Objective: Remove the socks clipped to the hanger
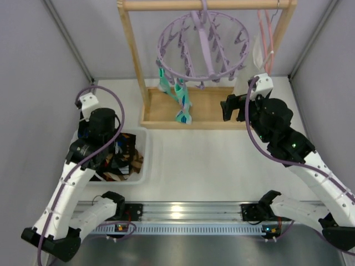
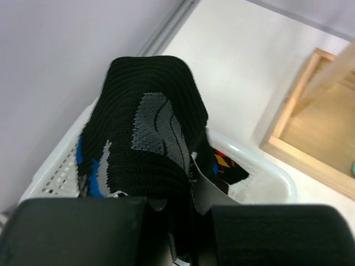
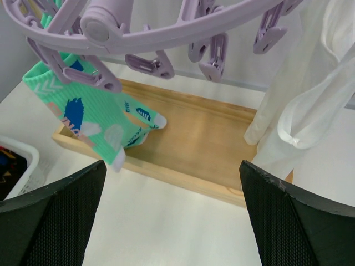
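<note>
"Where was the right gripper [image 1: 232, 106]?"
"Jaws spread wide and empty, near the hanger's [image 1: 202, 47] right side. The teal socks [image 1: 180, 102] hung off to its left, long axis pointing down."
"And the left gripper [image 2: 180, 221]?"
"Pinching a dark sock [image 2: 144, 138] above the basket [image 1: 143, 166]. The right arm was nearer."

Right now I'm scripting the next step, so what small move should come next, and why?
Probably open the left gripper so the black sock drops into the white basket: it is shut on that sock above the basket. The right gripper is open and empty, facing the teal socks clipped to the hanger, so it could go after.
</note>
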Tool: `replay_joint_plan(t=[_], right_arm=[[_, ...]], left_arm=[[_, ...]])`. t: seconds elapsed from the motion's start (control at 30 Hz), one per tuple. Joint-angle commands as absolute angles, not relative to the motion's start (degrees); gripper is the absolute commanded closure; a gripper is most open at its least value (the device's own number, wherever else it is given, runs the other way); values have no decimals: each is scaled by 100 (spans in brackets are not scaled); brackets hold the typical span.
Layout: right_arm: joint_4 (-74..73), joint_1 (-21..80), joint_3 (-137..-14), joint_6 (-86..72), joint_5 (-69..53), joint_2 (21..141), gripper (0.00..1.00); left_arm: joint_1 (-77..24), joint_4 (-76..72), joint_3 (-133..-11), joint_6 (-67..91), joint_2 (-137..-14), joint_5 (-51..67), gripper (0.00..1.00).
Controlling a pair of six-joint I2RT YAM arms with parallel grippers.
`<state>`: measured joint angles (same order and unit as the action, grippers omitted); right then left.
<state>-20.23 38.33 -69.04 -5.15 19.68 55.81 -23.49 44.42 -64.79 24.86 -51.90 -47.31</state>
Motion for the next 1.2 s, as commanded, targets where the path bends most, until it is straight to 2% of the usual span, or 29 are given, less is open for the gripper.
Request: replay_joint_plan(t=[0.0,0.17,0.27,0.57,0.83,1.0,1.07,1.1,1.17], right_arm=[[-1995,3762,-6733,-624,1732,5256,1],[-1916,3762,-6399,-615,1583,4896,1],[-1855,3762,-6258,-624,1486,4790,0],[-1688,3753,-5968,-729,1213,4571,1],[-1635,3762,-5669,-844,1037,4535,0],[-1477,3762,-5441,-949,800,4465,1],[-1398,3753,-5397,-1002,782,4456,0],[-1371,3762,-5379,-1002,765,4465,1],[-1301,3762,-5326,-1046,712,4517,1]], left_arm=[[-1873,4886,-6662,2557,-5027,-4395,100],[-1530,4904,-6233,2925,-4904,-4123,100],[-1249,4843,-5828,3390,-5062,-3227,100],[-985,3816,-3878,4735,-5150,-1953,100],[-853,3278,-2743,5572,-5028,-2144,100],[-853,3305,-2855,5424,-4281,-2118,87],[-853,3339,-2970,5231,-4027,-1995,76],[-853,3383,-3049,5203,-3947,-1986,62],[-853,3523,-3234,5124,-3711,-1977,45]])
